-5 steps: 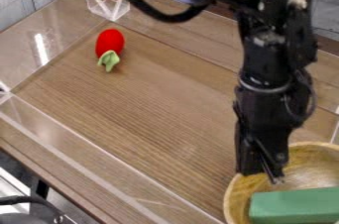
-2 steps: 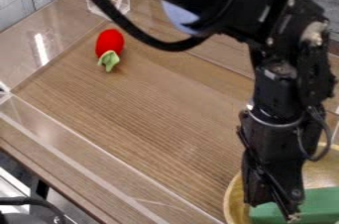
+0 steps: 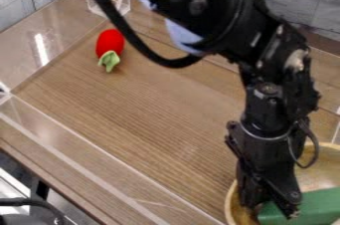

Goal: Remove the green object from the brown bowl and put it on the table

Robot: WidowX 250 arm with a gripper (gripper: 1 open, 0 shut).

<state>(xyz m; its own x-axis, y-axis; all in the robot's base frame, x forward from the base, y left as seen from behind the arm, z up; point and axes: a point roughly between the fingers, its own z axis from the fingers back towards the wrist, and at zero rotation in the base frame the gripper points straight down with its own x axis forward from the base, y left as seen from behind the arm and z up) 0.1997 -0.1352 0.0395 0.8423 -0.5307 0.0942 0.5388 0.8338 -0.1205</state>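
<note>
The brown bowl (image 3: 236, 199) sits at the bottom right corner of the table (image 3: 133, 110), mostly covered by my black arm. Inside it lies the green object (image 3: 316, 207), with its right part showing past the arm. My gripper (image 3: 276, 201) points straight down into the bowl, its fingers open and its tips at the block's left end. Whether the tips touch the block I cannot tell. The block's left end shows between the fingers.
A red strawberry-like toy (image 3: 110, 43) with a green stem lies at the table's far left. Low clear acrylic walls (image 3: 38, 127) run along the table's edges. The arm's upper links reach in from the top of the picture.
My gripper has sunk lower into the bowl and rolled about its own axis. The arm now hides more of the green object. The fingers have opened wider.
</note>
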